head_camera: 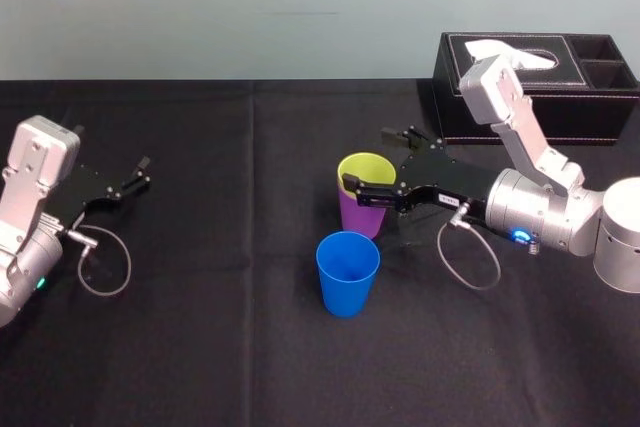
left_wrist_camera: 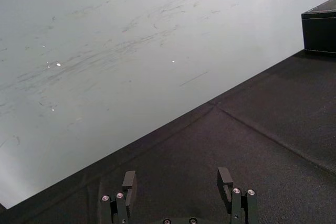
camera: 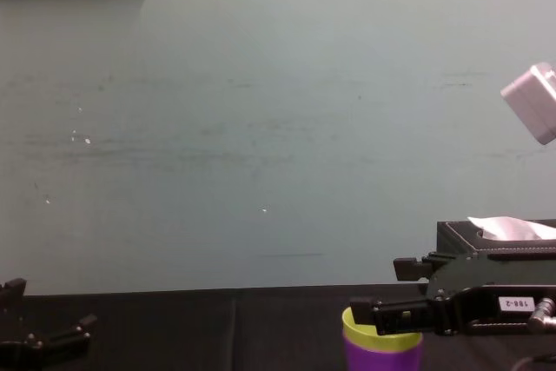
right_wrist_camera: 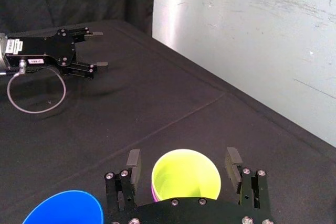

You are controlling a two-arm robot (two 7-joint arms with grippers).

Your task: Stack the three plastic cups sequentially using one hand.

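Note:
The yellow-green cup (head_camera: 367, 169) sits nested inside the purple cup (head_camera: 362, 217) near the middle of the black table. The blue cup (head_camera: 348, 272) stands upright by itself just in front of them. My right gripper (head_camera: 367, 159) reaches in from the right and straddles the yellow-green cup's (right_wrist_camera: 184, 174) rim. It is open, and the right wrist view shows a small gap between each finger and the cup. The blue cup's rim (right_wrist_camera: 60, 208) shows beside it. My left gripper (head_camera: 140, 172) rests open and empty far off at the table's left.
A black tissue box (head_camera: 540, 87) stands at the back right, behind my right arm. The black cloth (head_camera: 220, 327) lies bare between the cups and my left arm. A pale wall runs along the table's far edge.

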